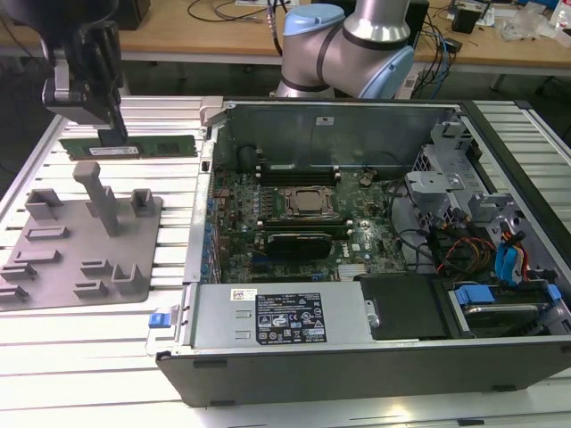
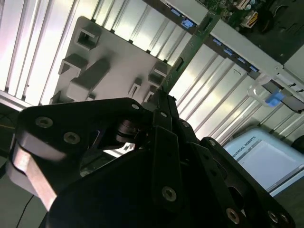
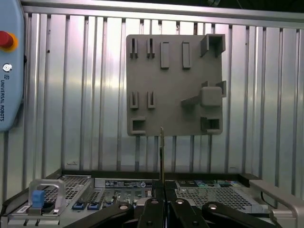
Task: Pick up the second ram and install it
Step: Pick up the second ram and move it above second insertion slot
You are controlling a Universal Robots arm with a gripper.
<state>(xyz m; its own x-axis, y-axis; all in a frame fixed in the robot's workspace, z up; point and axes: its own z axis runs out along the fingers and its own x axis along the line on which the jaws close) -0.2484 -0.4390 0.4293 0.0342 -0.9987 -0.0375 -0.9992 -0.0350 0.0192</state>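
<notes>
One item in hand: the second ram [image 1: 152,145], clamped between the jaws of the gripper [image 1: 113,138] and held level above the far edge of the slatted table [image 1: 89,343]. It hangs clear beyond the far edge of the grey holder tray [image 1: 80,241] and near the open case's wall [image 1: 211,134].

Hazards, as judged:
- The grip looks off-centre, so the long free end may pivot.
- The free end may clip the case wall.
- A tilted stick may jam at the black slots [image 1: 299,171].
</notes>
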